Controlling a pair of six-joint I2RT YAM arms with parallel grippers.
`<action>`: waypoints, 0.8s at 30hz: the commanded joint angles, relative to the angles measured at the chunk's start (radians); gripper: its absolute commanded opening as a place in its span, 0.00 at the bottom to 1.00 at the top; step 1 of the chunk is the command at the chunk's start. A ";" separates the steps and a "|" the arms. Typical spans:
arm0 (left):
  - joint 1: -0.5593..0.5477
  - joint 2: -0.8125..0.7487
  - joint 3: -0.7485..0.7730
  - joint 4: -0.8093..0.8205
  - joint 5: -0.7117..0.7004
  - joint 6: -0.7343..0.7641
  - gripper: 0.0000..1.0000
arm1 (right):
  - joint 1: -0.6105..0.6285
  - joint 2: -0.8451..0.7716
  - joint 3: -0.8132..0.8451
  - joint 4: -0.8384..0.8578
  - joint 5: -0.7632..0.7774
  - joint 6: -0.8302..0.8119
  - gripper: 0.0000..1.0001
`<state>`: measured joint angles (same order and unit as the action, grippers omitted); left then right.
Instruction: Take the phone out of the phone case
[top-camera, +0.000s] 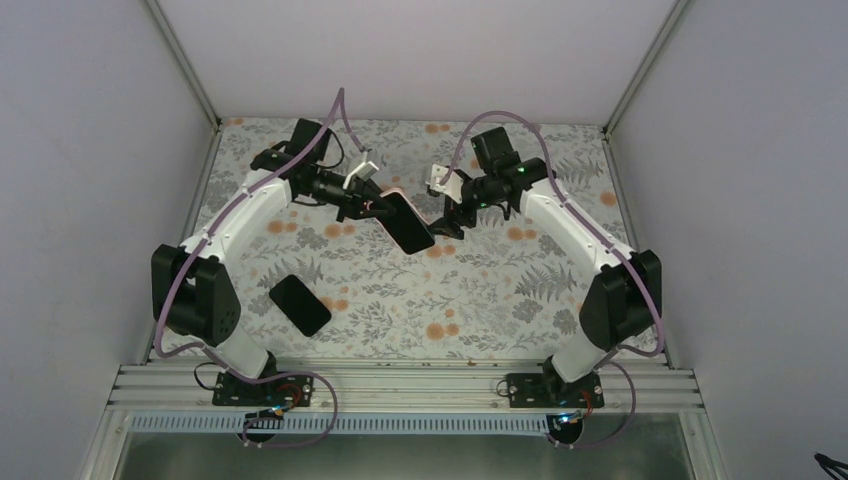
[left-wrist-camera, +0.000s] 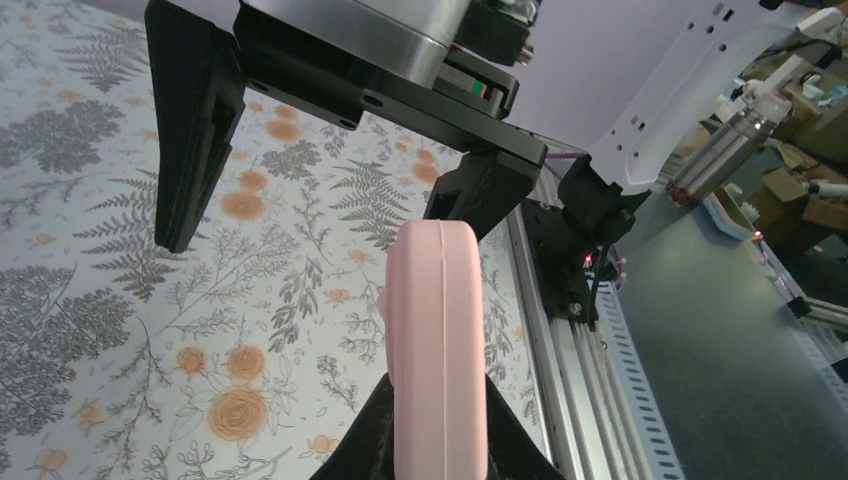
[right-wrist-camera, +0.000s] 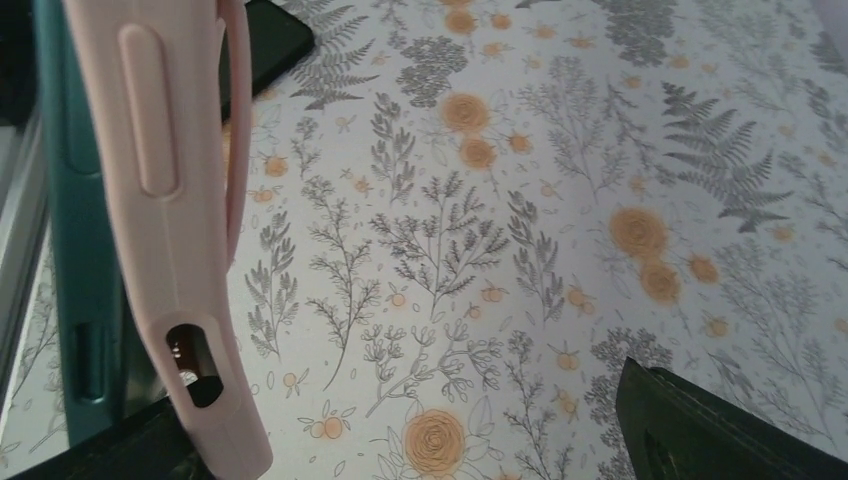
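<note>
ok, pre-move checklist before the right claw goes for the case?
1. Left claw shut on pink case, held off the table: ok.
2. Right claw open: ok.
3. Case edge between right claw's fingers: ok, off centre.
4. Fingers touching case: cannot tell.
5. Phone freed from case: cannot tell; teal edge shows beside the pink.
6. Dark phone on table clear of both arms: ok.

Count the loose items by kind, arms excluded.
Phones: 2 (held phone, loose phone)
Cases: 1 (pink case, on the held phone)
Total: 3
</note>
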<state>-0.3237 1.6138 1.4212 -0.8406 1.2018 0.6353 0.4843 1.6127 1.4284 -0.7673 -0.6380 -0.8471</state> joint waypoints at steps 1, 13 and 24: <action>-0.046 0.000 0.025 0.377 0.078 -0.136 0.02 | 0.121 0.069 0.086 -0.098 -0.443 -0.030 0.97; -0.061 -0.049 -0.141 0.725 -0.255 -0.207 0.02 | 0.117 0.211 0.299 -0.510 -0.686 -0.230 0.87; -0.072 -0.053 -0.207 0.827 -0.380 -0.201 0.02 | 0.089 0.198 0.347 -0.516 -0.811 -0.147 0.51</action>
<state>-0.3820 1.5074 1.2064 -0.3702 1.1679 0.4034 0.4431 1.8530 1.6901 -1.1717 -0.9276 -1.0389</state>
